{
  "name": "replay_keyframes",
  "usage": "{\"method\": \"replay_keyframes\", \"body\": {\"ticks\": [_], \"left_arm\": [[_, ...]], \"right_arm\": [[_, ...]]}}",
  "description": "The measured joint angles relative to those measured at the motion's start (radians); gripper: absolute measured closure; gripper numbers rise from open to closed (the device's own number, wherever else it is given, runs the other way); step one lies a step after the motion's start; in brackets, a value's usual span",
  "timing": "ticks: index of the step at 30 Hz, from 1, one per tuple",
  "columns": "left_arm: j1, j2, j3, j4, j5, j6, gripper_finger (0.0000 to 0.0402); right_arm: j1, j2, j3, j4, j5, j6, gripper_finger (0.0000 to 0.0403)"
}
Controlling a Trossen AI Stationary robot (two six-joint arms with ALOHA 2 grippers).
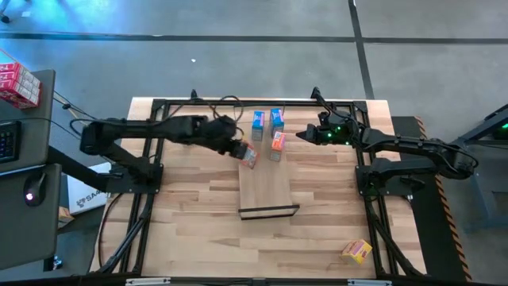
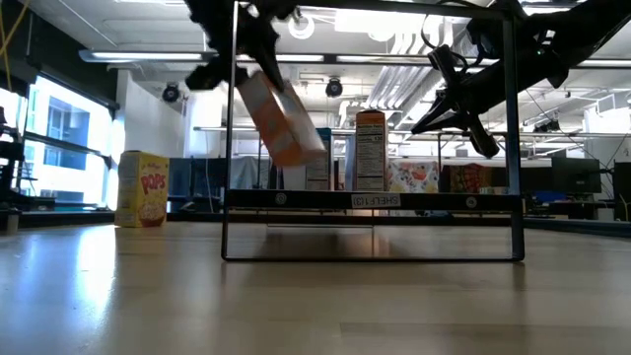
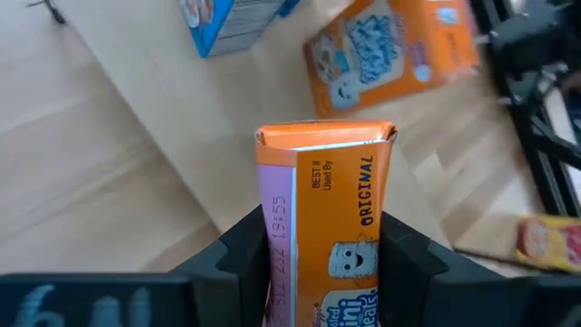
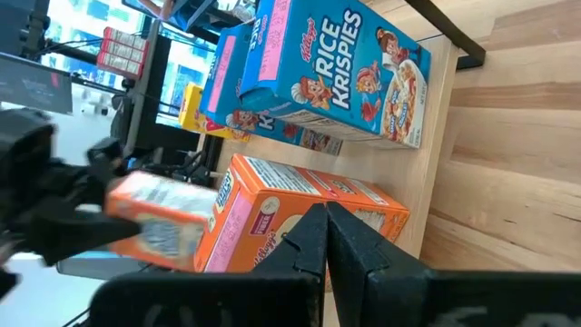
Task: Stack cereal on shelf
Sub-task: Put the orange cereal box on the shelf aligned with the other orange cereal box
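The shelf (image 1: 266, 187) is a pale board with a black end frame (image 2: 375, 200), lying in mid-table. Two blue cereal boxes (image 1: 258, 123) (image 1: 277, 119) and an orange one (image 1: 278, 143) stand upright on its far part. My left gripper (image 1: 244, 152) is shut on another orange cereal box (image 3: 327, 209), held over the board's left edge. My right gripper (image 1: 304, 135) hangs shut to the right of the standing boxes, clear of them (image 4: 327, 222). A yellow box (image 1: 357, 252) lies on the table at the near right. My left gripper pinches the orange box between its two fingers (image 3: 243, 263), on two opposite sides of its upper part (image 3: 313, 272). The box's closed top end (image 3: 325, 136) faces the wrist. The fingers slant down from the table's left. The box hangs tilted, clear of the shelf (image 2: 281, 118).
A black frame (image 1: 159, 103) runs around the tabletop. In the low view a yellow Pops box (image 2: 141, 187) shows at the left. The shelf's near half (image 1: 268, 195) is bare wood. Red boxes (image 1: 17, 83) sit off the table at the far left.
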Motion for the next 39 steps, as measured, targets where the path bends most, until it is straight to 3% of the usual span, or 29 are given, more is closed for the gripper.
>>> {"method": "replay_keyframes", "body": {"ticks": [10, 39], "left_arm": [[0.004, 0.097, 0.0, 0.103, -0.015, -0.01, 0.0266], [0.049, 0.098, 0.0, 0.071, -0.026, 0.044, 0.0266]], "right_arm": [[0.0, 0.0, 0.0, -0.006, -0.009, -0.008, 0.0403], [0.0, 0.0, 0.0, -0.008, -0.006, -0.016, 0.0403]]}}
